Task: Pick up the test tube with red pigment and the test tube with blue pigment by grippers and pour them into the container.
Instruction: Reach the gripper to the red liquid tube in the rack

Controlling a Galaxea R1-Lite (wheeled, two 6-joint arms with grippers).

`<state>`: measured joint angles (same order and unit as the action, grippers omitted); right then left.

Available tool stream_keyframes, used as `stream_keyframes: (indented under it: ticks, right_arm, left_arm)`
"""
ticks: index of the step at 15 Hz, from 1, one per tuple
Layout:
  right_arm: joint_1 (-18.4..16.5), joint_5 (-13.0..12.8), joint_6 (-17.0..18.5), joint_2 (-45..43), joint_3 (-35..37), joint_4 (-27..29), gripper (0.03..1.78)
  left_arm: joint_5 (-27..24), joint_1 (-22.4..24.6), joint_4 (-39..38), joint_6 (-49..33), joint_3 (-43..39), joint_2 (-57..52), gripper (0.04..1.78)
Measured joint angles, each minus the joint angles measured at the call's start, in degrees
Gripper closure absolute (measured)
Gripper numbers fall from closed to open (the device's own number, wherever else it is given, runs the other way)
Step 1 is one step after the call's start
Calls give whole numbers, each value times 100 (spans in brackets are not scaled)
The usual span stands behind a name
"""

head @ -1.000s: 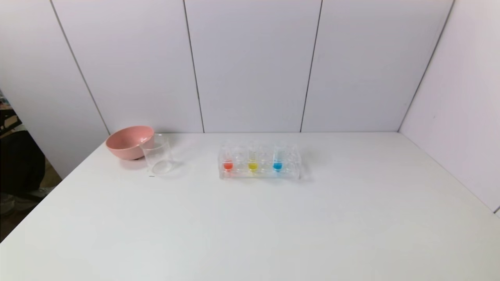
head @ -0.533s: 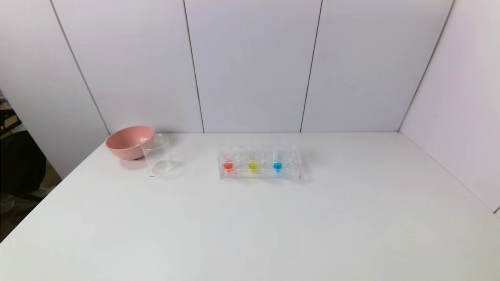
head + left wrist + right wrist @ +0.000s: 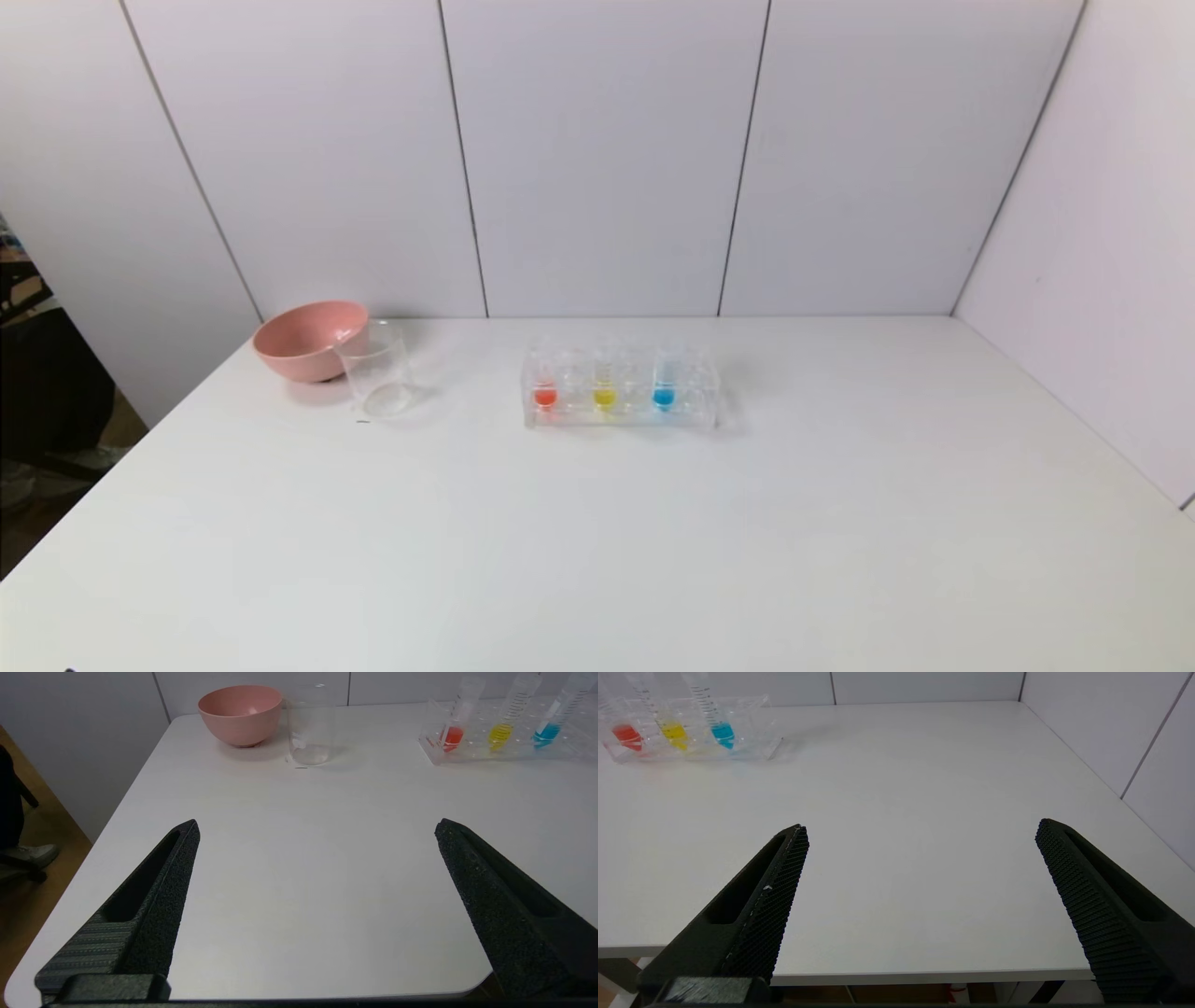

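The test tube with red pigment [image 3: 545,387] [image 3: 455,723] [image 3: 627,735] stands at the left end of a clear rack [image 3: 621,415]. In the same rack, toward its right, is the test tube with blue pigment [image 3: 664,385] [image 3: 551,721] [image 3: 720,725]. The container [image 3: 376,369] [image 3: 310,725], a clear glass beaker, stands upright left of the rack. My left gripper [image 3: 316,828] hangs open and empty over the table's near left corner. Above the near right edge, my right gripper [image 3: 922,828] is open and empty too. Neither gripper shows in the head view.
A tube with yellow liquid [image 3: 604,387] sits in the rack between the red and blue ones. A pink bowl [image 3: 308,341] [image 3: 240,714] touches or nearly touches the beaker's far left side. White walls close the back and right of the white table [image 3: 597,541].
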<state>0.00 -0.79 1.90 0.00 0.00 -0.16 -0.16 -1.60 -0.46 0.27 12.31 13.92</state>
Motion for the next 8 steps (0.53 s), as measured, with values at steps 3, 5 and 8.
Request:
stream_keyframes:
  ticks: [3, 5, 8]
  right_arm:
    - [0, 0, 2, 0, 0, 0, 4]
    - [0, 0, 2, 0, 0, 0, 4]
    - [0, 0, 2, 0, 0, 0, 4]
  left_arm:
    - [-2, -52, -319, -17, 310, 980, 6]
    - [-78, -61, -816, -27, 441, 1819, 6]
    - [-378, -61, -1734, -29, 745, 3282, 6]
